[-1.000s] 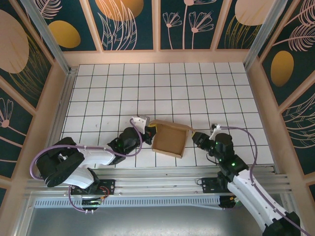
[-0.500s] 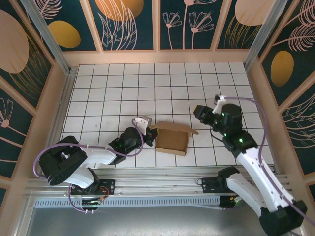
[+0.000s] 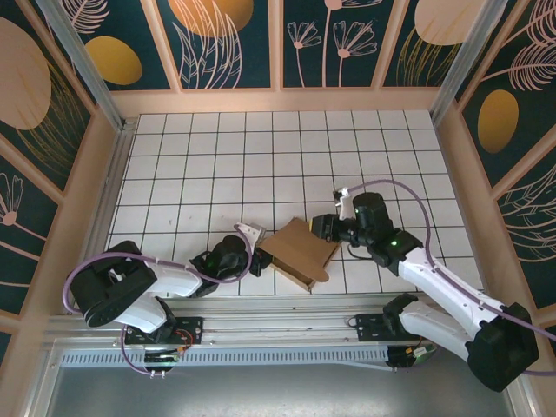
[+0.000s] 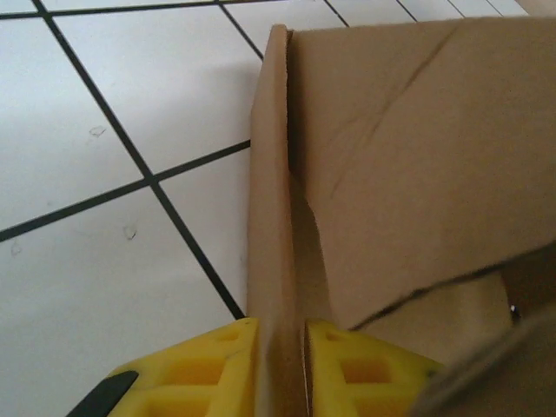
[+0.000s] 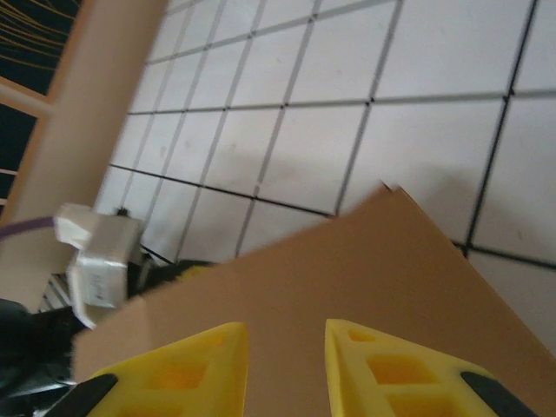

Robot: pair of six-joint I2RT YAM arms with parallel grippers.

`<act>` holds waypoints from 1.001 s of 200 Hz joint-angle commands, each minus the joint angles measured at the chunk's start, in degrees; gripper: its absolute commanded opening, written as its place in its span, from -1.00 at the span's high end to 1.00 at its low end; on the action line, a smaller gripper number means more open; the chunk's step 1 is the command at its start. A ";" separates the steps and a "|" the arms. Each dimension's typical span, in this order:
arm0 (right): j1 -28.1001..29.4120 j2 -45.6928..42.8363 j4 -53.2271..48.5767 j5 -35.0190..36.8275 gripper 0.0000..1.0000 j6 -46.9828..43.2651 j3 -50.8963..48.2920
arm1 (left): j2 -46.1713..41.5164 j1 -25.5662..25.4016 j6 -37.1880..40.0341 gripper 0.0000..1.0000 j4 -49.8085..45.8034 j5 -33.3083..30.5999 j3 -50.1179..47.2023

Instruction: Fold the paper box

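— Looking down from above, where does the paper box [image 3: 298,246] lie?

— Lower middle of the frame, on the white gridded table [image 3: 217,165], between the two arms. A broad brown panel faces up at a tilt, and a thin side wall shows along its lower edge.

— And the left gripper [image 3: 261,254]?

— It reaches in from the lower left and meets the box's left edge. In the left wrist view its yellow fingers [image 4: 204,369] sit at the bottom of the frame, opening on either side of an upright cardboard wall that runs up the middle of the picture. A wider creased panel lies to the right of that wall.

— So it is clamped on the cardboard?

— No, the wall stands between the two opening pads, and black tile lines cross the table on the left.

— What about the right gripper [image 3: 328,228]?

— It comes in from the right and sits at the box's upper right corner. In the right wrist view its yellow fingers [image 5: 187,369] stand apart at the bottom of the frame, and the brown panel spreads below and beyond them. I cannot tell whether they touch it.

— Anything else there?

— The left arm's white wrist camera [image 5: 97,261] shows at the left of that frame, just past the panel's far edge, blurred.
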 commanded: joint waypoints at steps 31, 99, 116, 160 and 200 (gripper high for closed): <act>0.48 -2.74 6.12 0.75 0.41 2.54 -4.62 | -5.18 -0.22 -2.82 0.53 -4.18 1.34 -2.84; 1.63 -0.97 7.57 0.84 0.41 1.60 -3.85 | -24.32 -0.26 -5.04 0.38 -13.29 -2.20 -5.35; 2.21 -0.75 6.97 1.44 0.42 1.20 -2.74 | -32.26 -0.25 -6.82 0.37 -17.74 -3.79 -7.02; 8.31 0.99 7.03 3.05 0.43 1.91 -2.69 | -58.14 -0.26 -18.03 -0.32 -41.27 -15.31 -6.41; 12.15 4.62 6.19 6.37 0.43 0.02 -6.90 | -51.82 -0.07 -23.49 -0.97 -55.25 -18.28 4.25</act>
